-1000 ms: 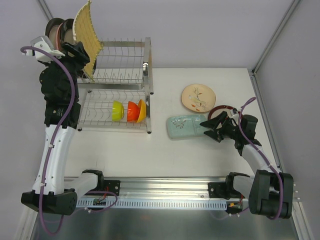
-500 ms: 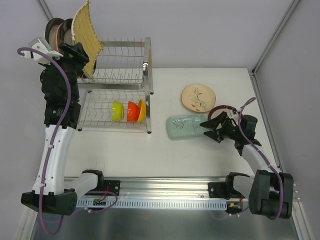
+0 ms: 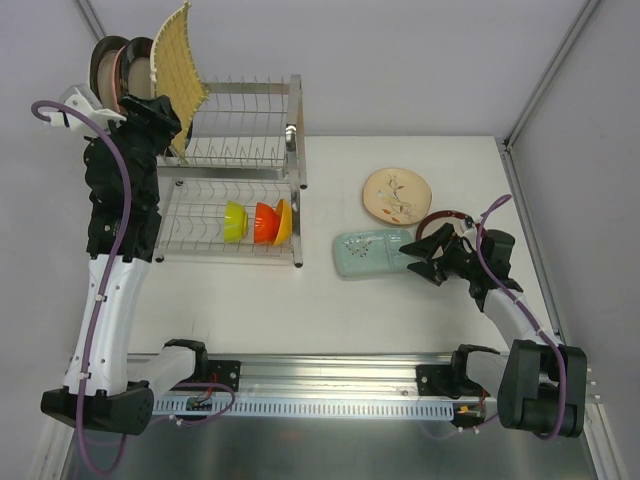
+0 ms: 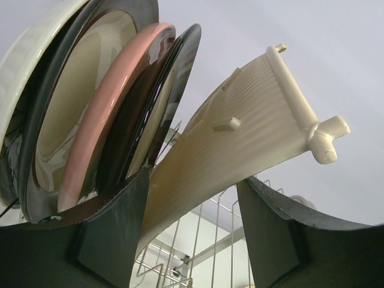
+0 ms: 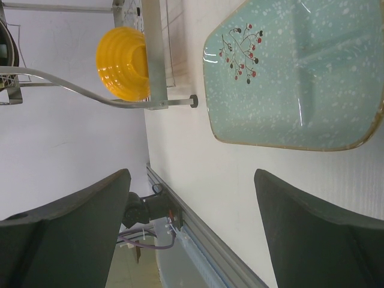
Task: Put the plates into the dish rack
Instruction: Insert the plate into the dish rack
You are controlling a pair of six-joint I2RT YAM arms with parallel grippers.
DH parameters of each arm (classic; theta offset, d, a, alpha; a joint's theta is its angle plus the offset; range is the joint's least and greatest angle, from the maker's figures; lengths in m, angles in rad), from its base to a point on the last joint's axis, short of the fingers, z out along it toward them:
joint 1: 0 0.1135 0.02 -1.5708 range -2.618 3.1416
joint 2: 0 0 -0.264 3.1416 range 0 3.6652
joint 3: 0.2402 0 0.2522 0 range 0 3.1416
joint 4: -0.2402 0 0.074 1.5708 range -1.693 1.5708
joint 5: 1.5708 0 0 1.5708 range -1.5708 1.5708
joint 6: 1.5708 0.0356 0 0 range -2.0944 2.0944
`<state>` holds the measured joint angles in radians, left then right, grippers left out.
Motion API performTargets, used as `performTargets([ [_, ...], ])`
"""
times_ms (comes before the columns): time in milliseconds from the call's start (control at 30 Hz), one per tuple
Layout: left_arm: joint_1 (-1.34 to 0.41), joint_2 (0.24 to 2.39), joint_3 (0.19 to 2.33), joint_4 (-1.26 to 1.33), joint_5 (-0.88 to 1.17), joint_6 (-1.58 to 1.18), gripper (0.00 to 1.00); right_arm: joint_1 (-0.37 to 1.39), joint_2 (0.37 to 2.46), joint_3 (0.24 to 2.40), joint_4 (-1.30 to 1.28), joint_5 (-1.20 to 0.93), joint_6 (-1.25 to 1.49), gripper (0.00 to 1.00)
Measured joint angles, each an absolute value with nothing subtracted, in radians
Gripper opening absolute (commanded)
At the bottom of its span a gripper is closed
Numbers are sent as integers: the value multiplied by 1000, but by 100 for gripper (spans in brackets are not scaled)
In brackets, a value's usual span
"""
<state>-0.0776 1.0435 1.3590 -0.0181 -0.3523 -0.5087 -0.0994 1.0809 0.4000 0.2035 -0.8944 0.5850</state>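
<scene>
The desk [image 3: 400, 320] carries the dish rack [image 3: 297, 130] at its far left corner. On the left end of the rack's upper tier the yellow woven square [image 4: 240, 138] stands tilted beside upright round plates [image 4: 114, 108]. My left gripper [image 4: 193, 180] has its jaws apart around the square's lower edge, with a gap on one side. Mid-desk lies the teal dish [image 3: 365, 252], the floral plate [image 3: 397, 195] beyond it towards the far edge. The red-rimmed plate [image 3: 440, 218] is half hidden by my right gripper [image 5: 191, 174], which gapes wide at the dish's right end.
</scene>
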Motion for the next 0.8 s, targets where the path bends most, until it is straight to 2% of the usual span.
performTargets([
  [167, -77, 1039, 1359, -41, -358, -519, 53, -99, 1079, 400, 203, -894, 584, 89],
  [200, -77, 1039, 1359, -44, -361, -520, 47, -99, 1079, 400, 203, -894, 584, 89],
  [233, -77, 1039, 1359, -48, -365, -523, 45, -98, 1079, 400, 203, -894, 584, 89],
  [467, -70, 1035, 1359, -67, -384, -552, 43, -95, 1079, 400, 203, -894, 583, 89],
  [800, -71, 1016, 1359, -70, -384, -596, 66, -94, 1075, 400, 203, -894, 582, 89],
])
